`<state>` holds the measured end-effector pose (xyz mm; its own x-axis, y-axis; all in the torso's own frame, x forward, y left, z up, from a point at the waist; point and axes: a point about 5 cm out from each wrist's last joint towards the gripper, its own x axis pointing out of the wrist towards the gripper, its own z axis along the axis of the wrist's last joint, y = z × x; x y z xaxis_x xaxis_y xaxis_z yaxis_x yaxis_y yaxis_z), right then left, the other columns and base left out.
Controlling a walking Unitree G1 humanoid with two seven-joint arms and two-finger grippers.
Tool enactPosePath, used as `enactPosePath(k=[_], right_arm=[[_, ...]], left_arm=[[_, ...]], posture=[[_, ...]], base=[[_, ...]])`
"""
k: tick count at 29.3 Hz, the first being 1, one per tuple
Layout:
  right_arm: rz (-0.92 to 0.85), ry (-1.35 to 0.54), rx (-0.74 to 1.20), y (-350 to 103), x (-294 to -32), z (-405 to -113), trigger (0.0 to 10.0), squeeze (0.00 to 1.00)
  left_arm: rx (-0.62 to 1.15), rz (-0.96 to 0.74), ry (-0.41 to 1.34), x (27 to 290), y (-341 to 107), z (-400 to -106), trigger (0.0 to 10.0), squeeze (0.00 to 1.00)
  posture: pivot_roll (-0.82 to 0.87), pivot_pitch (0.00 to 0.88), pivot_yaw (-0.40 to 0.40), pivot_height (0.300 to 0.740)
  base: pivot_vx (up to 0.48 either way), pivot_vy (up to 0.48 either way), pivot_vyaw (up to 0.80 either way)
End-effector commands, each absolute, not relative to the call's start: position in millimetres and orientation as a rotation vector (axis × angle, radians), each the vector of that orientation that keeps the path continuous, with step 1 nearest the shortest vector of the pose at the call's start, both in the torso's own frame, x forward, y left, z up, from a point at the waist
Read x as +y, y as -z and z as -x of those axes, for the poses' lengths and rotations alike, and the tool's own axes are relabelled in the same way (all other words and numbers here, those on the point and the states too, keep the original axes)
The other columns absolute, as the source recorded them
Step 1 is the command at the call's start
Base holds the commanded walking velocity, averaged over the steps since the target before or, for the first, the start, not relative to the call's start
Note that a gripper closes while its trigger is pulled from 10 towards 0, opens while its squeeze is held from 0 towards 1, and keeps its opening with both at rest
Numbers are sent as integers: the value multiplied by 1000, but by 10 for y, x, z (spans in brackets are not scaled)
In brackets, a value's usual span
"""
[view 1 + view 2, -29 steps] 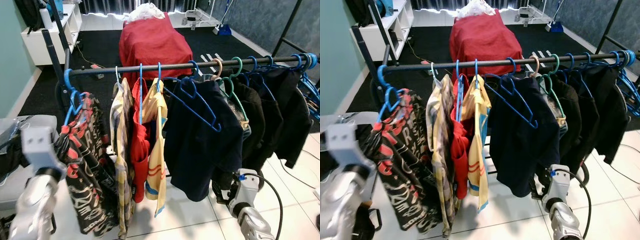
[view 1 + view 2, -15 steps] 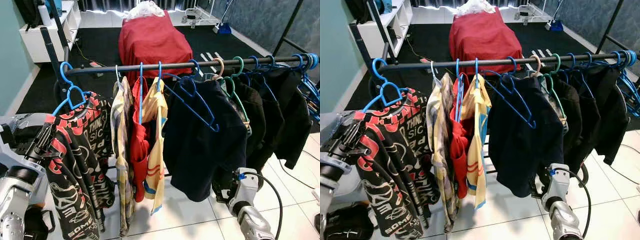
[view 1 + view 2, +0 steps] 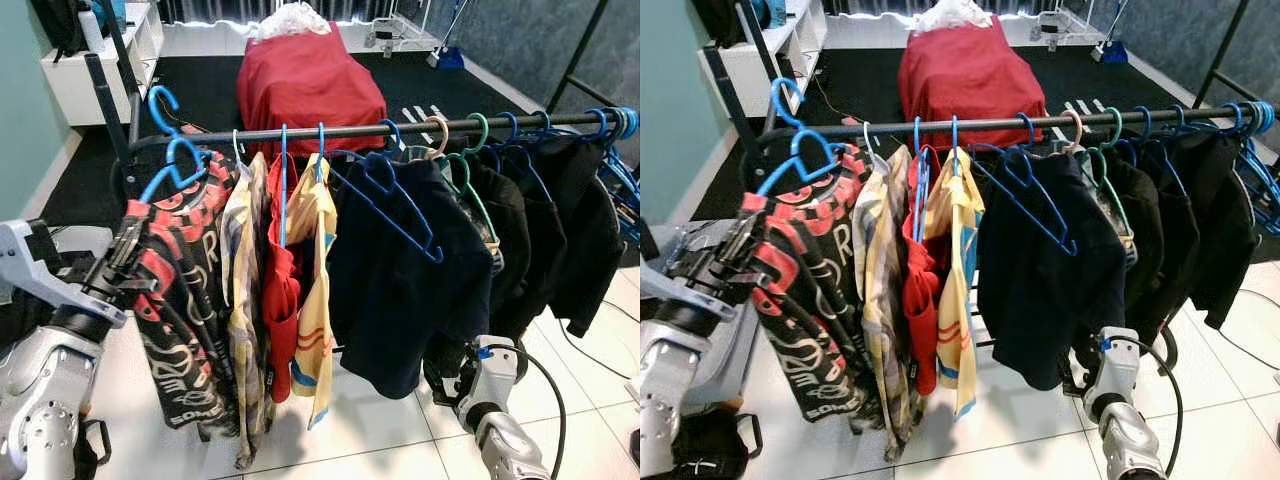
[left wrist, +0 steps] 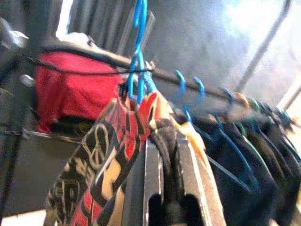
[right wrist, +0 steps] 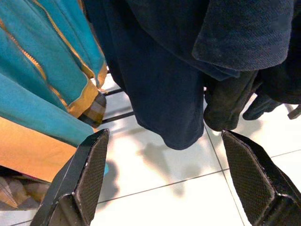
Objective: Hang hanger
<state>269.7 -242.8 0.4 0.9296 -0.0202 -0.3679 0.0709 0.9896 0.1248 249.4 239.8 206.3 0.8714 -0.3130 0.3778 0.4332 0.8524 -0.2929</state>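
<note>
A blue hanger [image 3: 178,158] carries a black shirt with red and white print [image 3: 178,310]. My left gripper [image 3: 130,240] is shut on the shirt's shoulder, with the fabric pinched between its fingers [image 4: 153,174]. The hanger's hook [image 3: 160,100] stands tilted, a little above the left end of the black rail [image 3: 350,130]. Low under a navy garment [image 3: 400,270], my right gripper [image 5: 169,183] hangs open above the floor tiles, holding nothing.
Several garments on blue, green and beige hangers crowd the rail from the plaid shirt [image 3: 240,300] to the right end. The rack's black upright [image 3: 105,90] stands at the left. Behind are a red-covered object [image 3: 305,80] and a white shelf [image 3: 95,70].
My left gripper has lifted the hanger and printed shirt up and to the right, from beside the rail's left end to above it. The right arm has stayed put.
</note>
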Motion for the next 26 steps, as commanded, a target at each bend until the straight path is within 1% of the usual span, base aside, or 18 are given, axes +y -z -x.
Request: enactPosePath(k=[1, 3, 5, 6, 7, 8, 12, 13, 16, 17, 19, 20, 21, 22, 23, 25, 26], right_arm=[[-147, 60, 394, 38, -2449, -2648, 10000, 0], [-149, 60, 392, 35, -2443, -2653, 10000, 0], [-149, 60, 392, 35, -2443, -2653, 10000, 0], [-149, 59, 390, 33, -2439, -2657, 10000, 0], [-149, 59, 390, 33, -2439, -2657, 10000, 0], [-150, 57, 389, 29, -2434, -2663, 10000, 0], [-150, 57, 389, 29, -2434, -2663, 10000, 0], [-149, 55, 383, 21, -2425, -2673, 10000, 0], [-149, 55, 383, 21, -2425, -2673, 10000, 0], [-158, 45, 366, 2, -2410, -2688, 10000, 0], [-158, 45, 366, 2, -2410, -2688, 10000, 0], [-179, -38, 319, -77, -2409, -2721, 10000, 0], [-179, -38, 319, -77, -2409, -2721, 10000, 0], [-197, -126, 269, -180, -2429, -2752, 10000, 0], [-197, -126, 269, -180, -2429, -2752, 10000, 0], [-190, -277, 211, -378, -2529, -2769, 10000, 0], [-178, -304, 207, -419, -2562, -2766, 10000, 0]], left_arm=[[-353, 376, 473, 2383, -2129, -2442, 10000, 0], [-328, 407, 451, 2608, -2027, -2332, 10000, 0], [-328, 407, 451, 2608, -2027, -2332, 10000, 0], [-326, 428, 452, 2677, -2002, -2281, 10000, 0], [-326, 428, 452, 2677, -2002, -2281, 10000, 0], [-315, 440, 493, 2694, -1977, -2206, 10000, 0], [-315, 440, 493, 2694, -1977, -2206, 10000, 0], [-294, 438, 531, 2717, -1941, -2131, 10000, 0], [-294, 438, 531, 2717, -1941, -2131, 10000, 0], [-287, 425, 508, 2844, -1917, -2081, 10000, 0], [-287, 425, 508, 2844, -1917, -2081, 10000, 0], [-261, 397, 503, 3067, -1900, -1962, 10000, 0], [-261, 397, 503, 3067, -1900, -1962, 10000, 0], [-232, 370, 504, 3264, -1900, -1846, 10000, 0], [-232, 370, 504, 3264, -1900, -1846, 10000, 0], [-189, 310, 507, 3543, -1968, -1613, 10000, 0], [-188, 299, 492, 3618, -1996, -1560, 10000, 0]], posture=[[-27, 101, -19, 740], [-24, 103, -23, 740], [-24, 103, -23, 740], [-24, 103, -23, 740], [-24, 103, -23, 740], [-24, 105, -25, 740], [-24, 105, -25, 740], [-28, 103, -25, 740], [-28, 103, -25, 740], [-26, 103, -23, 740], [-26, 103, -23, 740], [-27, 105, -20, 740], [-27, 105, -20, 740], [-32, 107, -21, 740], [-32, 107, -21, 740], [-29, 106, -22, 740], [-29, 106, -22, 740]], base=[[0, 0, 0], [0, 0, 0], [0, 0, 0], [0, 0, 0], [0, 0, 0], [0, 0, 0], [0, 0, 0], [0, 0, 0], [0, 0, 0], [0, 0, 0], [0, 0, 0], [0, 0, 0], [0, 0, 0], [0, 0, 0], [0, 0, 0], [0, 0, 0], [0, 0, 0]])
